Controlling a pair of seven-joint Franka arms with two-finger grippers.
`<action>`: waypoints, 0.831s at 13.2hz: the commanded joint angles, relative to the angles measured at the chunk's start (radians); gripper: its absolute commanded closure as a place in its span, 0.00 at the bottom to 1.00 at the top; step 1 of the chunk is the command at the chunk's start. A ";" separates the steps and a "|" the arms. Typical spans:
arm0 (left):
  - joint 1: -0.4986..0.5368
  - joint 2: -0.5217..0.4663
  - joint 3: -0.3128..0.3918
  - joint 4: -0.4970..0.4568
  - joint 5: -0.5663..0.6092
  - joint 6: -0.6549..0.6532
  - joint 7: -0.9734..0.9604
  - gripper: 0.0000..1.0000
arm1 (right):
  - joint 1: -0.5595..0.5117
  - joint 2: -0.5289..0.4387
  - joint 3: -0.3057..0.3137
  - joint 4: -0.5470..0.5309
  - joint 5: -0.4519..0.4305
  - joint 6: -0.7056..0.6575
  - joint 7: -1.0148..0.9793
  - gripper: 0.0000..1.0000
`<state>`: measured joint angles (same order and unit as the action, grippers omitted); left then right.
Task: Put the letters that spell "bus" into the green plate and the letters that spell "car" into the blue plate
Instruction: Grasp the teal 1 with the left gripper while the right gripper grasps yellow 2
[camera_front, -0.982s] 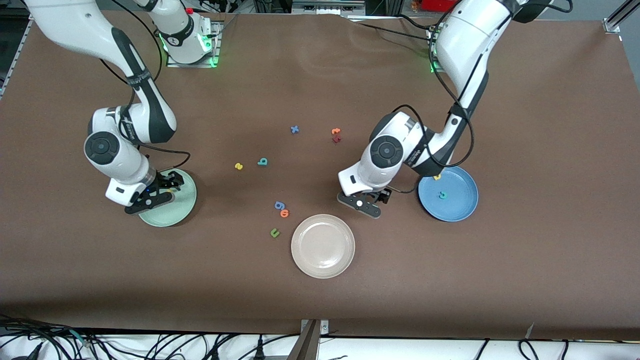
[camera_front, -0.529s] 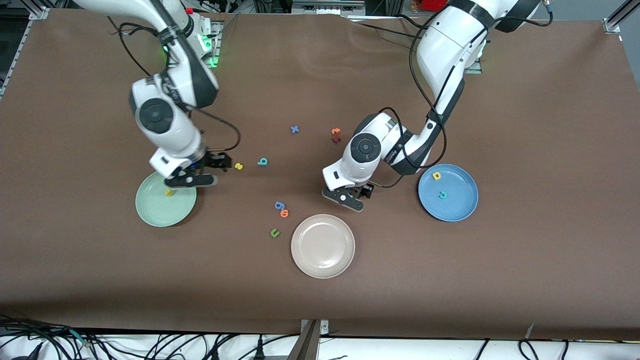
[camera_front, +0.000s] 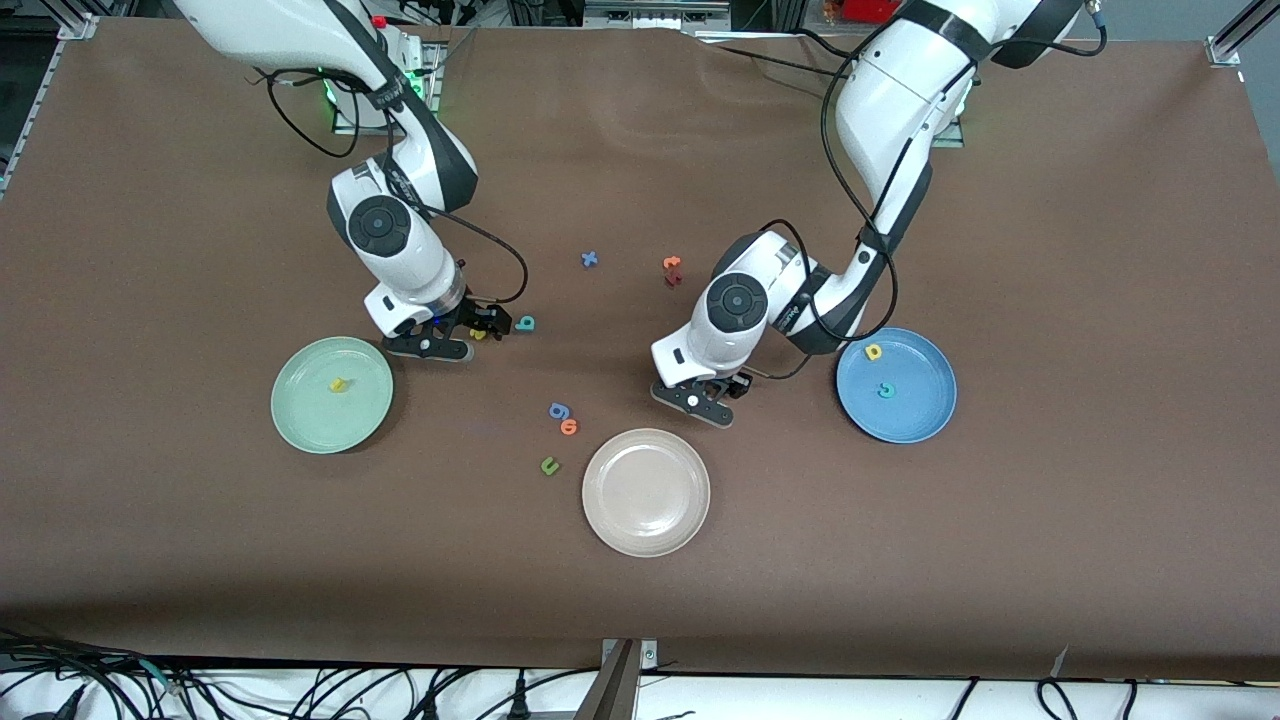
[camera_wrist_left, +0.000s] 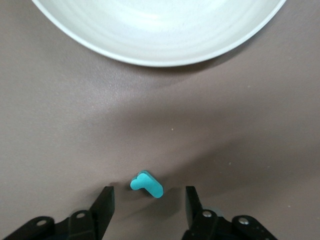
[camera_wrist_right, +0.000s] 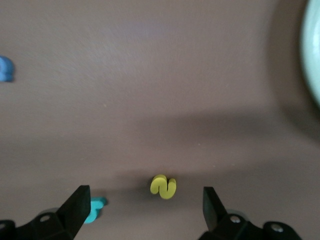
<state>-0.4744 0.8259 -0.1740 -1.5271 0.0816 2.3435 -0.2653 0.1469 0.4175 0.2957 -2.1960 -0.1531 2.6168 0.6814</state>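
The jaws of your right gripper (camera_front: 478, 336) stand spread low over the bench (camera_front: 150, 560), with the yellow s (camera_wrist_right: 163, 186) between them, untouched, near the green plate (camera_front: 300, 425). The teal b (camera_front: 525, 323) lies just beside one finger, so a skewed closing may catch it too. Your left gripper (camera_front: 712, 398) has its jaws spread astride the teal r (camera_wrist_left: 146, 184), well apart from the blue plate (camera_front: 925, 420). The r lies slanted and may flip out.

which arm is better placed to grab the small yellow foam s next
Right. The right gripper is open over the small yellow foam s. The left gripper straddles the small teal foam r beside the round beige plate.
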 joint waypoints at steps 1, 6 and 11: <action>0.002 0.030 0.001 0.028 0.029 0.008 -0.003 0.36 | -0.007 0.020 0.002 -0.014 0.010 0.043 0.012 0.01; 0.003 0.038 0.002 0.028 0.029 0.053 -0.003 0.67 | -0.012 0.029 -0.007 -0.011 0.017 0.043 0.114 0.08; 0.011 0.035 0.004 0.028 0.030 0.053 -0.002 0.95 | -0.010 0.064 -0.006 -0.008 0.017 0.038 0.145 0.08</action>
<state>-0.4711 0.8337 -0.1712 -1.5213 0.0816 2.3852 -0.2653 0.1388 0.4597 0.2853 -2.2036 -0.1484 2.6495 0.8149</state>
